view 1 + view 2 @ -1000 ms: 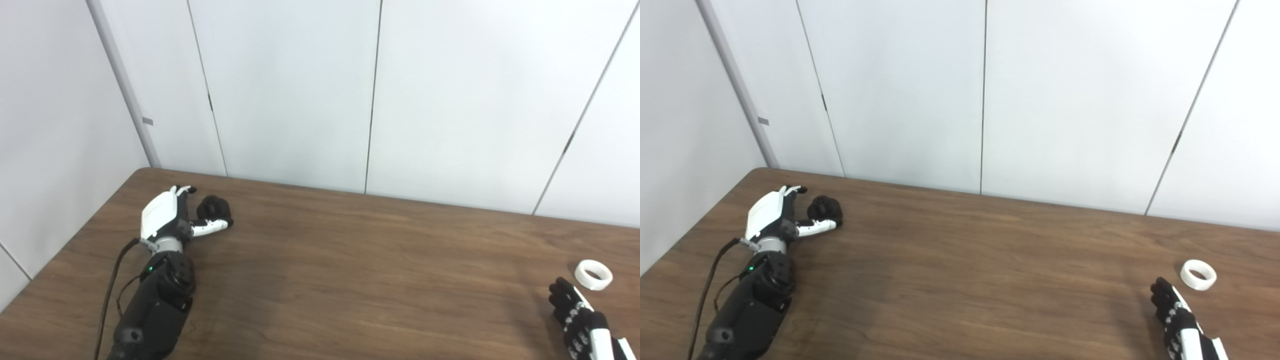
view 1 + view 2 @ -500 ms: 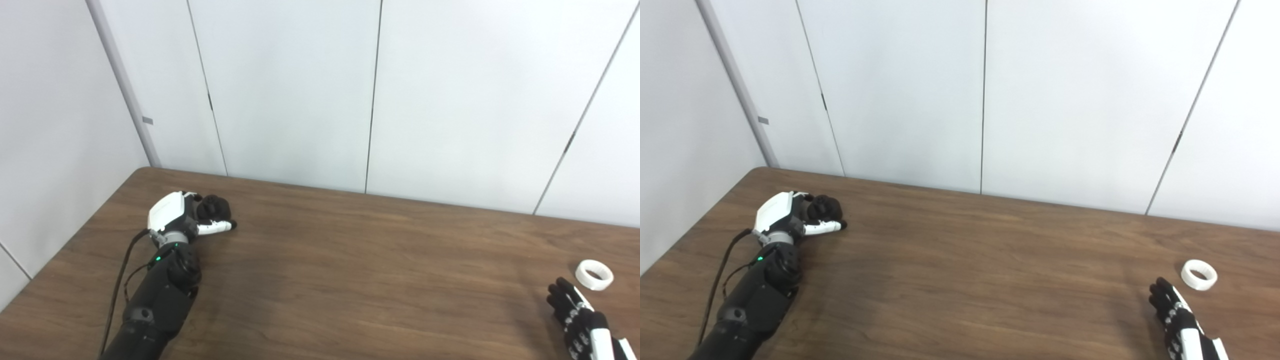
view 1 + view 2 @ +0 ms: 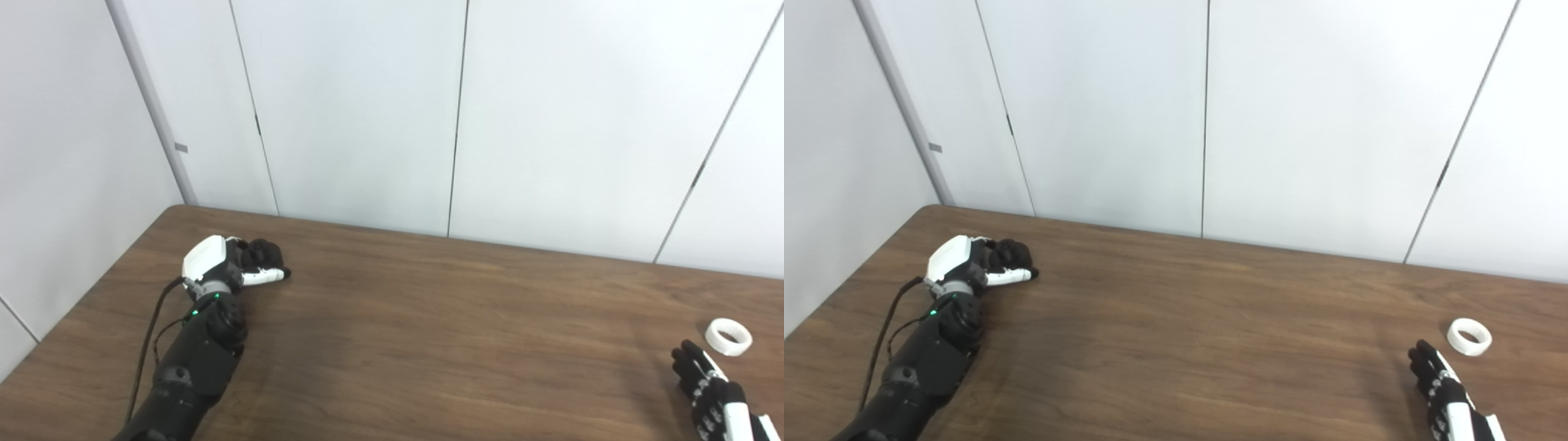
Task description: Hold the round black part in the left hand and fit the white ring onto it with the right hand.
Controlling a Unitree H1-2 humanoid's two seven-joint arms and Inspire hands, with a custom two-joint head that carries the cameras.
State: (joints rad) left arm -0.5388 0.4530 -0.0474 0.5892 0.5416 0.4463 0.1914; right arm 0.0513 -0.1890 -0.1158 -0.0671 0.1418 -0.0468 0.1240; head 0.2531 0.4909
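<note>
The round black part [image 3: 264, 252] sits on the brown table [image 3: 429, 318] at the far left, and my left hand [image 3: 223, 264] is wrapped around it, fingers curled over its far side and the white thumb lying along its near side. Most of the part is still in view. The white ring [image 3: 727, 336] lies flat on the table at the far right. My right hand [image 3: 710, 392] rests just short of the ring and to its left, fingers stretched out and apart, holding nothing and not touching it.
White wall panels [image 3: 453, 116] rise right behind the table's far edge and along its left side. A black cable [image 3: 144, 343] runs along my left forearm. A wide stretch of bare tabletop separates the two hands.
My left hand slid forward to the black part and its fingers curled shut around it. The right hand and the ring have stayed where they were.
</note>
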